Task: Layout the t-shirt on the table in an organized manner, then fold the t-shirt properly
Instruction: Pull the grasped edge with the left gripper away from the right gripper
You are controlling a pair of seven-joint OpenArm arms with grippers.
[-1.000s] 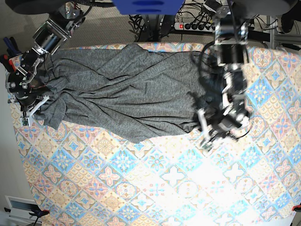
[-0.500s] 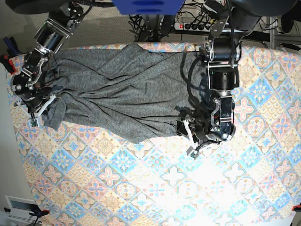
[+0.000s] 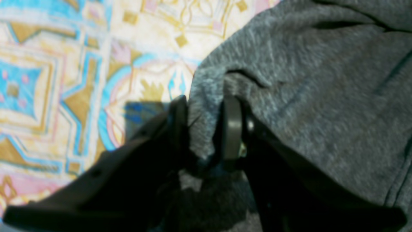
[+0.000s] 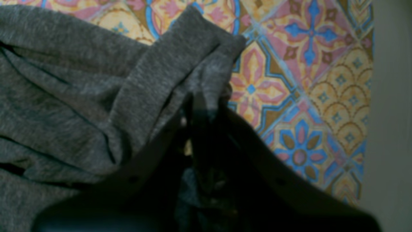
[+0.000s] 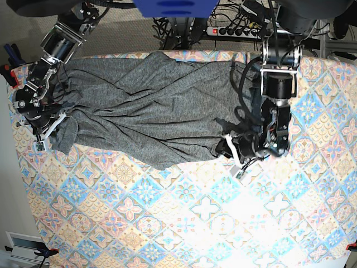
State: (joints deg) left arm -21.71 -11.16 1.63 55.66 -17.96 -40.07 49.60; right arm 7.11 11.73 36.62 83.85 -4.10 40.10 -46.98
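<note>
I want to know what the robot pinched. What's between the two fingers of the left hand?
A bunched edge of the grey t-shirt sits between the left gripper's fingers, over the patterned table; the left wrist view shows it.

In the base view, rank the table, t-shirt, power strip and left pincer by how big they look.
1. Table, fills most of the frame.
2. T-shirt, spread across the table's far half.
3. Left pincer, clearly bigger than the strip.
4. Power strip, the smallest.
</note>
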